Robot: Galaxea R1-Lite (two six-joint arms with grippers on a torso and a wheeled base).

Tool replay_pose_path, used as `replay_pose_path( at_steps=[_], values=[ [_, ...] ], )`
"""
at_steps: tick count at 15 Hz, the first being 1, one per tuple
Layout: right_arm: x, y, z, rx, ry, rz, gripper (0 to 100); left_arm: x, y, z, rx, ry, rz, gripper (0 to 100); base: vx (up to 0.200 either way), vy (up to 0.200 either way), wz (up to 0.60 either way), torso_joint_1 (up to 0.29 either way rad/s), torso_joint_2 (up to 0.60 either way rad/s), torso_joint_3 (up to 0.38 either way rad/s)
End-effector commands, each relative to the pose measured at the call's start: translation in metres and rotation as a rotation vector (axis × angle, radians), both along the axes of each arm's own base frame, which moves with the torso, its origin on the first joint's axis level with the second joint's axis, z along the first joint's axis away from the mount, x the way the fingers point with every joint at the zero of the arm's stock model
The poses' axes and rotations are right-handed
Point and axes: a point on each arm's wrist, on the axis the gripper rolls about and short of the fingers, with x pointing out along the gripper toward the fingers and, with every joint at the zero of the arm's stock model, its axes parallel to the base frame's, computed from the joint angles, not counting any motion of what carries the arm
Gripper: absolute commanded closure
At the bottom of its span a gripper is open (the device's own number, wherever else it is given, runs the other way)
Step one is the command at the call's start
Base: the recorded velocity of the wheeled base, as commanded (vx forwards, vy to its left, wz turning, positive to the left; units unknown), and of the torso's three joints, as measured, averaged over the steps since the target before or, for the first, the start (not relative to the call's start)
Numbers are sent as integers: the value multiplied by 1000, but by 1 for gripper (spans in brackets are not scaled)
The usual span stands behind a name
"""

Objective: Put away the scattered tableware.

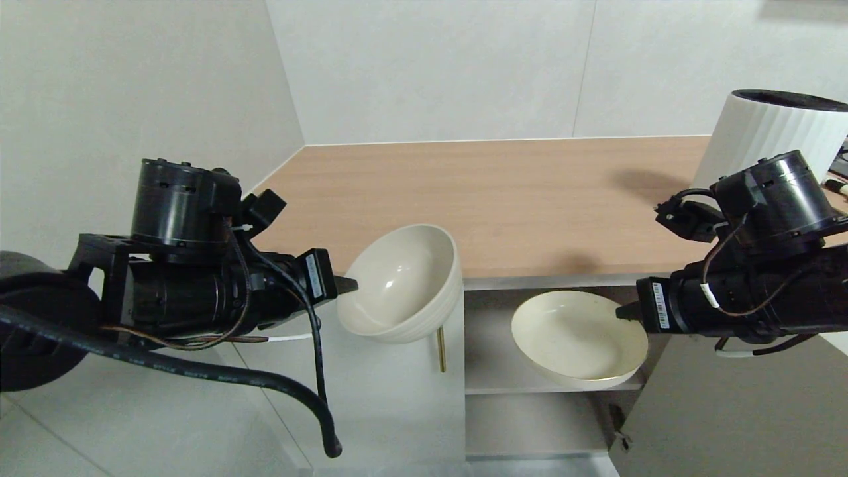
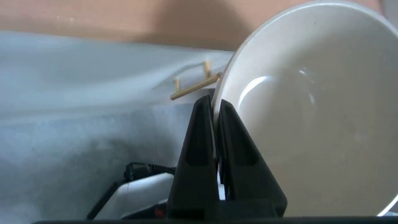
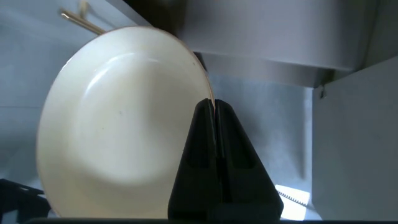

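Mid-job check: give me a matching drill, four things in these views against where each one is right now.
1 bowl
2 plate
3 ribbed white container
4 brass handle

A on the wooden counter
B on the cabinet door
C rim pinched in the right gripper
D rim pinched in the left gripper

Pairs: 1-D, 2-C, 3-A, 4-B

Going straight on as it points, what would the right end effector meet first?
Beyond the plate the right end effector holds, probably the white cabinet door near the brass handle; depth is unclear.
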Motion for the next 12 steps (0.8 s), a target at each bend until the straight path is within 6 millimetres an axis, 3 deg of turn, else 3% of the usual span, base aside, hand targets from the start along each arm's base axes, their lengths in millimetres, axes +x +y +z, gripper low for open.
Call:
replay_pose_path(
  at_steps=[1, 12],
  values=[
    [2, 1, -2, -1, 2, 0, 100, 0, 0, 0, 0, 2, -1, 100, 0, 0, 0, -193, 486, 295],
    [5, 3, -8, -10, 20, 0, 100, -1, 0, 0, 0, 3, -1, 100, 0, 0, 0, -143, 442, 297]
  ],
)
